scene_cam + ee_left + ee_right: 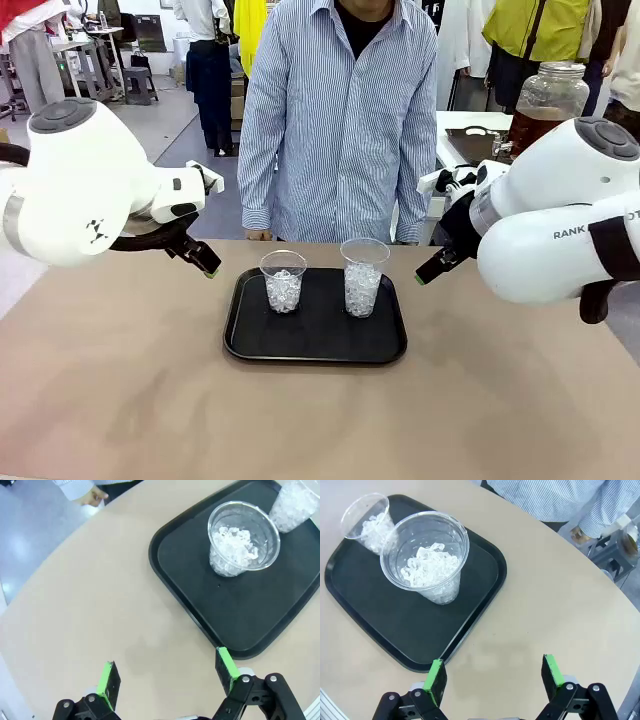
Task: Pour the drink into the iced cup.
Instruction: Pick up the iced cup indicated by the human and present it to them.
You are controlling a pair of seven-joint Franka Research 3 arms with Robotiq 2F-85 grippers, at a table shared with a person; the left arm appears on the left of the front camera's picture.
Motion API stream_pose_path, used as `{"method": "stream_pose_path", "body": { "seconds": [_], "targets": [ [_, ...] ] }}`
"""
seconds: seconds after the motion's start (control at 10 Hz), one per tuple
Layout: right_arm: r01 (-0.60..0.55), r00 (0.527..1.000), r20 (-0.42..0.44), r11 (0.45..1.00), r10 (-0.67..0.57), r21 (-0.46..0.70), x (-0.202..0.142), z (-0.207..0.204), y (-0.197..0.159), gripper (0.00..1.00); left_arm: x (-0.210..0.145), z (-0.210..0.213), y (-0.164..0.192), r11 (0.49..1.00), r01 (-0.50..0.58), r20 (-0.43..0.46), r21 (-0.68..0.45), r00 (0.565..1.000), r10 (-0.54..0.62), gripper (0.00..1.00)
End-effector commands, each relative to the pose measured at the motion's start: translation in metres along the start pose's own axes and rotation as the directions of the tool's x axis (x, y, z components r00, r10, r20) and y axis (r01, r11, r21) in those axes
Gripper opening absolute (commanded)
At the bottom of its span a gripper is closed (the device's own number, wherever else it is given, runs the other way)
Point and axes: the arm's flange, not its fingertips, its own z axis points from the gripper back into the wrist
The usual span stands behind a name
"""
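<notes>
Two clear plastic cups filled with ice stand on a black tray [315, 345]: a shorter cup [284, 282] on the left and a taller cup [362, 277] on the right. The drink, an amber-brown liquid, sits in a big glass jar [545, 105] on a side table at the far right. My left gripper [205, 262] hangs open to the left of the tray, with nothing between its fingers [167, 667]. From there the nearer cup [243, 540] is ahead on the tray [240, 615]. My right gripper [428, 272] hangs open and empty [493, 670] to the right, facing the taller cup [427, 560].
A person in a striped shirt [340, 120] stands at the table's far edge behind the tray, hands [580, 532] low by the edge. The tan tabletop [320, 420] is bare in front of the tray. Other people and tables show in the background.
</notes>
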Motion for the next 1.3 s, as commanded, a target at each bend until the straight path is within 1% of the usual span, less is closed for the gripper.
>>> {"method": "stream_pose_path", "body": {
  "seconds": [0.0, 1.0, 1.1, 1.2],
  "targets": [
    [0.003, 1.000, 0.001, 1.000, -0.003, 0.000, 0.000, 0.000, -0.001, 1.00, -0.001, 0.002, 0.000, 1.000, 0.006, 0.001, 0.003, 1.000, -0.006, 1.00],
    [0.000, 1.000, 0.000, 1.000, 0.000, 0.000, 0.000, 0.000, 0.000, 1.00, 0.000, 0.000, 0.000, 1.000, 0.000, 0.000, 0.000, 1.000, 0.000, 1.00],
    [-0.004, 1.000, -0.003, 1.000, 0.004, 0.019, 0.006, 0.004, -0.003, 1.00, 0.004, 0.008, 0.001, 1.000, -0.013, 0.003, -0.025, 1.000, 0.013, 1.00],
    [0.008, 1.000, 0.006, 0.999, -0.008, 0.042, 0.015, 0.015, -0.009, 1.00, 0.013, 0.019, 0.002, 0.999, -0.025, 0.008, -0.028, 1.000, 0.025, 1.00]
  ]
}}
